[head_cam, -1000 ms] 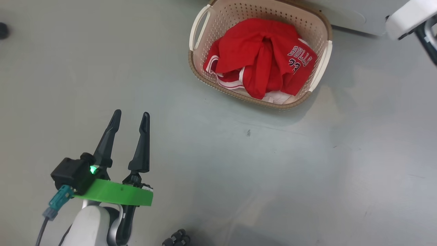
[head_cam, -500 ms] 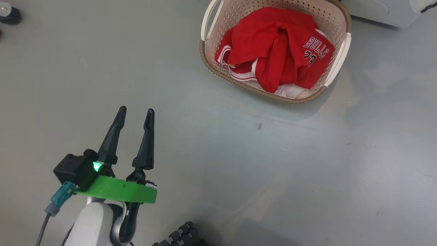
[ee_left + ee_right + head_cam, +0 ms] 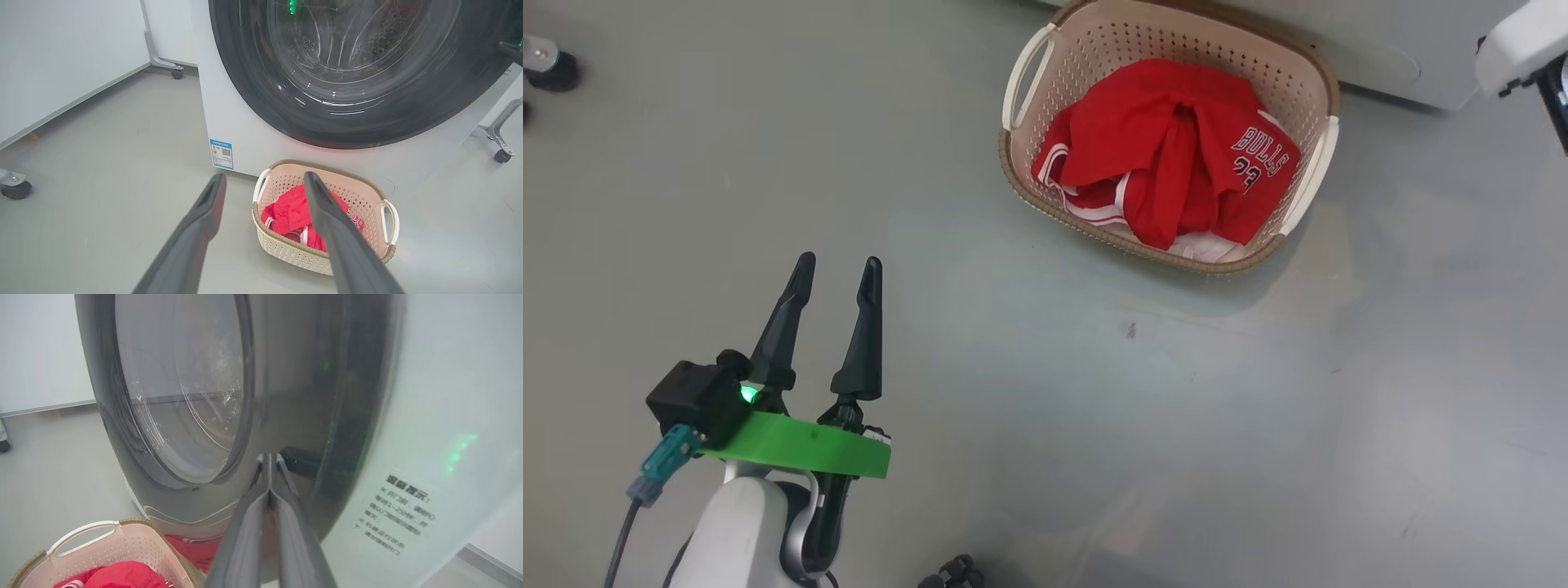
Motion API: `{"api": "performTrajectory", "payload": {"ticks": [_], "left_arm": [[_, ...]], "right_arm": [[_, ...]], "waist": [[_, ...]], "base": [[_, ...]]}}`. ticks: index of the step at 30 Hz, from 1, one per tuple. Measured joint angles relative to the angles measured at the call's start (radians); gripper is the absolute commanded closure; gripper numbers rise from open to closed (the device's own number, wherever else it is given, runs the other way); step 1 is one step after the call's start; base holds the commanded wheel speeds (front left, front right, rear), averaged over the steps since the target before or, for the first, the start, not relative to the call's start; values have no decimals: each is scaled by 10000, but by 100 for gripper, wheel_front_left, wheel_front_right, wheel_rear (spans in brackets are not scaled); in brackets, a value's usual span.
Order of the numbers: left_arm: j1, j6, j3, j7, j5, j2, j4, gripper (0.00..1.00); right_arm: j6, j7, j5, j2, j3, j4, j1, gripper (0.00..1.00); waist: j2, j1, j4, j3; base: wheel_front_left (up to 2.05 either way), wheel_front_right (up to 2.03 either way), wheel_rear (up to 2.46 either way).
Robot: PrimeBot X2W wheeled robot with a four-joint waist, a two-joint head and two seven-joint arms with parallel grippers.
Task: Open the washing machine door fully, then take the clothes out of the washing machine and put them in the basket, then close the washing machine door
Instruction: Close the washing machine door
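Note:
The cream basket (image 3: 1308, 91) stands on the grey floor in front of the white washing machine (image 3: 241, 134), and the red clothes (image 3: 1168, 147) with "BULLS" lettering lie heaped inside it. The washing machine door (image 3: 355, 53) has a black rim and lies against the machine's front. My left gripper (image 3: 839, 261) hovers open and empty over the floor, well to the left of the basket. In the right wrist view my right gripper (image 3: 269, 457) is shut, with its tips against the door's black rim (image 3: 96, 375) beside a dark recess. The basket (image 3: 135, 547) sits below it.
Caster wheels of white frames stand at the far left (image 3: 551, 69) and to the right of the machine (image 3: 501, 155). A white panel (image 3: 61, 61) runs along the left. A blue label (image 3: 221, 154) marks the machine's lower left corner. My right arm's white shell (image 3: 1515, 41) shows at the head view's top right.
The head camera has swung, so the basket and floor shift in the picture. My left gripper stays open in the same pose, and the clothes lie unchanged in the basket.

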Motion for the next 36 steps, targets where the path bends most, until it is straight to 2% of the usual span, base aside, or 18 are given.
{"api": "performTrajectory", "payload": {"ticks": [3,9,17,22,28,36], "left_arm": [[0,0,86,0,104,-2,119,0],[3,0,441,0,366,-2,211,0],[125,0,913,0,911,0,372,0],[466,0,1210,0,1076,44,443,0],[1058,0,1616,0,1231,144,569,0],[1733,0,1883,0,1310,167,579,0]], "right_arm": [[-2,-117,136,96,-25,190,462,100],[-48,-259,644,848,-77,259,1587,100],[-180,-272,905,1486,-98,171,3045,100],[-364,-303,1076,1877,-176,-6,3924,100],[-800,-349,1465,2209,-928,-872,4892,100],[-1204,-353,1563,2405,-1394,-1684,6561,100]], "waist": [[1,0,-75,-299],[0,0,-312,-997],[0,0,-931,-1955],[0,0,-1502,-2535],[0,0,-2217,-3285],[0,-1,-3233,-4162]], "base": [[0,0,0],[0,0,0],[0,0,0],[0,0,0],[0,0,0],[0,0,0]]}}
